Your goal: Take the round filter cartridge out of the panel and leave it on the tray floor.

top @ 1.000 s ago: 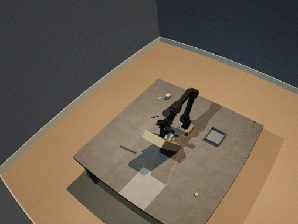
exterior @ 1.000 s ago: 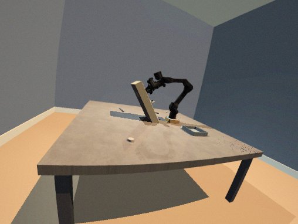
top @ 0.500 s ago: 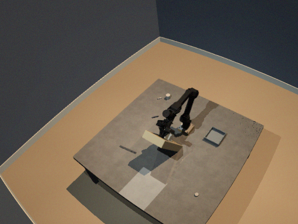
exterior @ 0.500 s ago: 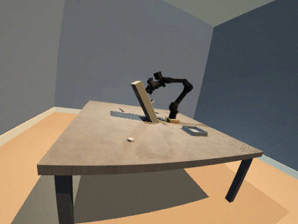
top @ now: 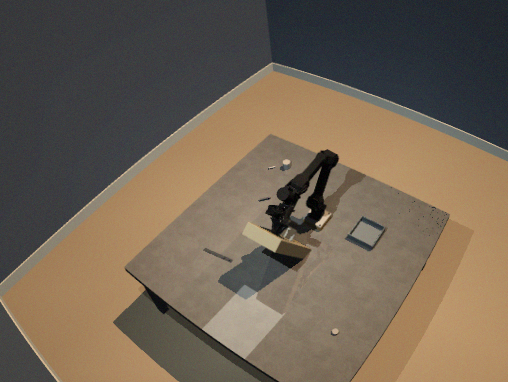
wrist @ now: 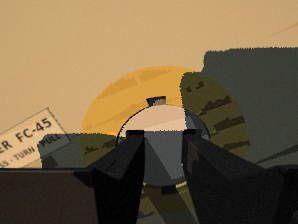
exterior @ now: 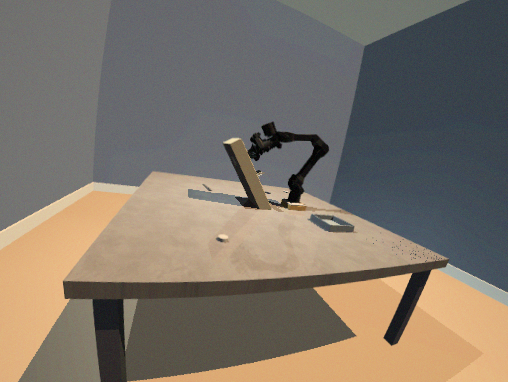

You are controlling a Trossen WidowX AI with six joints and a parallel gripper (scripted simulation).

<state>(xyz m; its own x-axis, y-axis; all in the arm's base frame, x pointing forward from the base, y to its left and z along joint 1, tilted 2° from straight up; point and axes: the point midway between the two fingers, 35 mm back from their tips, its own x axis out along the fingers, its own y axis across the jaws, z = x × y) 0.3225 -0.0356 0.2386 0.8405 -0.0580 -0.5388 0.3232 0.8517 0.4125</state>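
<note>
The service panel (top: 260, 237) (exterior: 250, 177) (wrist: 150, 30) leans on the table. In the wrist view the round filter cartridge (wrist: 165, 117) sits inside an orange ring (wrist: 107, 100), half in shadow. My gripper (wrist: 162, 138) (top: 278, 231) is at the panel's face. Its two fingertips meet the cartridge's face left and right of centre, where the slots appear to be, and are shut on the part between them. The fingers hide the slots and the lower sides of the cartridge. The tray (top: 361, 242) (exterior: 340, 228) stands apart to the right, with nothing seen in it.
A small pale disc (top: 335, 331) (exterior: 222, 238) lies near the front of the table. A dark bar (top: 217, 254) lies left of the panel. A white cylinder (top: 286, 163) and a dark thin piece (top: 264, 199) lie behind. A label (wrist: 30, 137) is left of the ring.
</note>
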